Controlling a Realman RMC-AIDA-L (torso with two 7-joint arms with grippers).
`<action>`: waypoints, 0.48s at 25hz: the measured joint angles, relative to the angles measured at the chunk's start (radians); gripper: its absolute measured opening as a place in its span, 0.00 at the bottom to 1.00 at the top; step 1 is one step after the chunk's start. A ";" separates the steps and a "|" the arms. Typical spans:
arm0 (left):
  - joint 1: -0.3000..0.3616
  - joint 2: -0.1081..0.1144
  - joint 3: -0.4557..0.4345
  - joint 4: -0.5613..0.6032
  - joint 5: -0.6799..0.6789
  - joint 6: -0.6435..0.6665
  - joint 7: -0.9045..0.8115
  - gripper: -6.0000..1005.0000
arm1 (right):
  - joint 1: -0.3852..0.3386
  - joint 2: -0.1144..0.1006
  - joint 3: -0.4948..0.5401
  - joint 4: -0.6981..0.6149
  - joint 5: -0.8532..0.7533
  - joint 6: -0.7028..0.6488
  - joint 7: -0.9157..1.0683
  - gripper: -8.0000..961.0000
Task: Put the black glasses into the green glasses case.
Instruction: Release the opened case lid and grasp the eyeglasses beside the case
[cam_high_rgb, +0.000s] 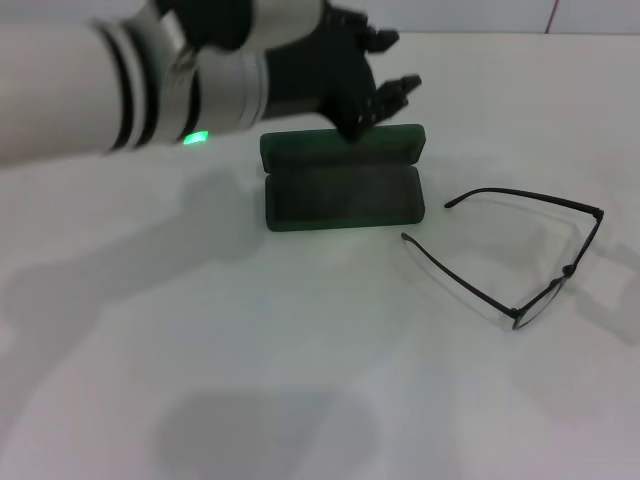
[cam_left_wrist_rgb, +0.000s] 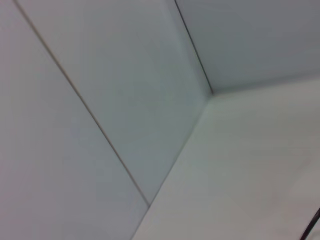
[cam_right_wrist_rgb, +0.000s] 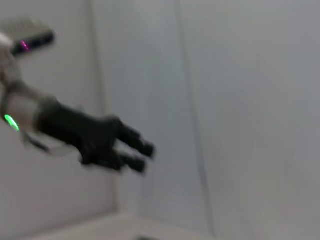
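Head view: I am holding my left gripper (cam_high_rgb: 385, 85), fingers spread, above the raised lid of the green glasses case (cam_high_rgb: 343, 190), which is lying open for loading; the black glasses (cam_high_rgb: 520, 262) are resting unfolded on the table (cam_high_rgb: 300, 380) beside it, untouched. Left wrist view: I am seeing wall and table only. Right wrist view: I am seeing that left gripper (cam_right_wrist_rgb: 135, 152) spread and holding nothing; my right gripper is not showing.

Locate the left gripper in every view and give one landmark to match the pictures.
Head view: left gripper at upper middle, over the open green glasses case.
Left wrist view: not in it.
Right wrist view: dark, at left of middle, against the wall.
Shared landmark: the white table meeting the wall.
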 joint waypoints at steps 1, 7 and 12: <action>0.036 0.000 0.010 0.012 -0.032 -0.010 0.010 0.40 | 0.007 -0.016 0.000 -0.014 -0.007 -0.031 0.023 0.68; 0.161 0.000 0.046 0.027 -0.141 -0.026 0.037 0.39 | 0.033 -0.086 0.009 -0.233 -0.186 -0.052 0.326 0.66; 0.222 0.000 0.050 0.015 -0.197 -0.030 0.057 0.39 | 0.068 -0.090 0.204 -0.402 -0.493 -0.009 0.638 0.64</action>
